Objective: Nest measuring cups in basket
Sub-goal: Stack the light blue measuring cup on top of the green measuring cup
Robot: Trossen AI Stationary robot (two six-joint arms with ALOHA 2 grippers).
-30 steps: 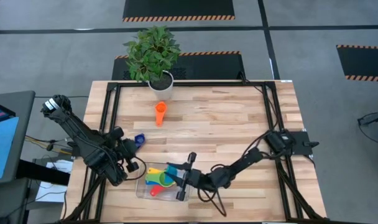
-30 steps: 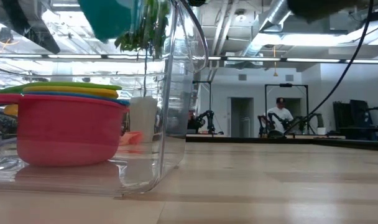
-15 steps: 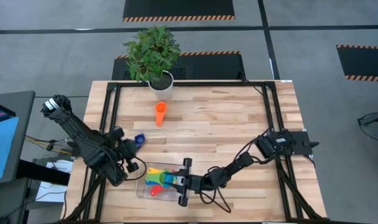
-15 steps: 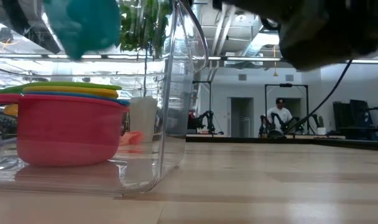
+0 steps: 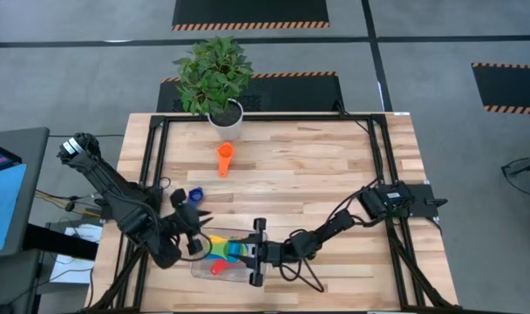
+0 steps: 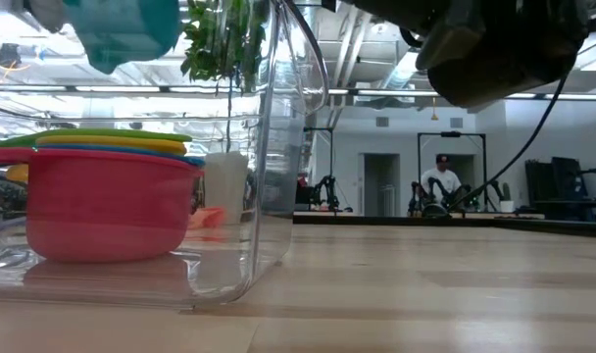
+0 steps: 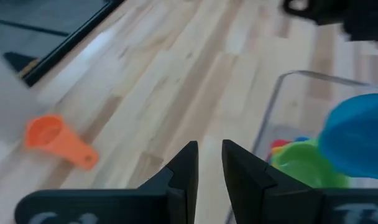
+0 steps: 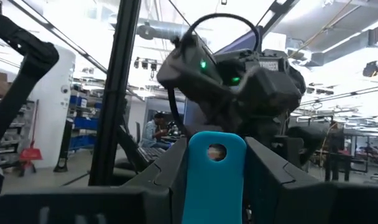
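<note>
High view: I see the basket (image 5: pixel 221 262) near the front edge of the tabletop (image 5: pixel 317 174), left of centre, with a nested stack of measuring cups (image 5: pixel 220 250) inside it. The right gripper (image 5: pixel 250 253) reaches over the basket from its right side and clamps a light blue cup (image 5: pixel 235 250) by the handle. The left gripper (image 5: pixel 195 228) sits just beside the basket's left rear corner. A dark blue cup (image 5: pixel 195 195) lies behind it near the left edge. An orange cup (image 5: pixel 224 159) lies toward the rear edge, just in front of a potted plant (image 5: pixel 215 78).

Low view: the stack, red cup (image 6: pixel 102 206) outermost, rests on the basket floor behind the clear wall (image 6: pixel 278 147). The light blue cup (image 6: pixel 122 29) hangs above the stack, clear of it.

Left wrist view: the left gripper (image 7: pixel 206 168) has its fingers (image 7: pixel 183 171) set narrow with only a slim gap, nothing between them. Beyond lie the orange cup (image 7: pixel 55 140), the basket rim (image 7: pixel 282 93) and the light blue cup (image 7: pixel 357 137) over a green cup (image 7: pixel 301 165).

Right wrist view: the right gripper (image 8: pixel 216 174) holds the light blue handle (image 8: pixel 215 177) upright between its fingers (image 8: pixel 170 171). I note a person (image 8: pixel 153 130) far back in the room.
</note>
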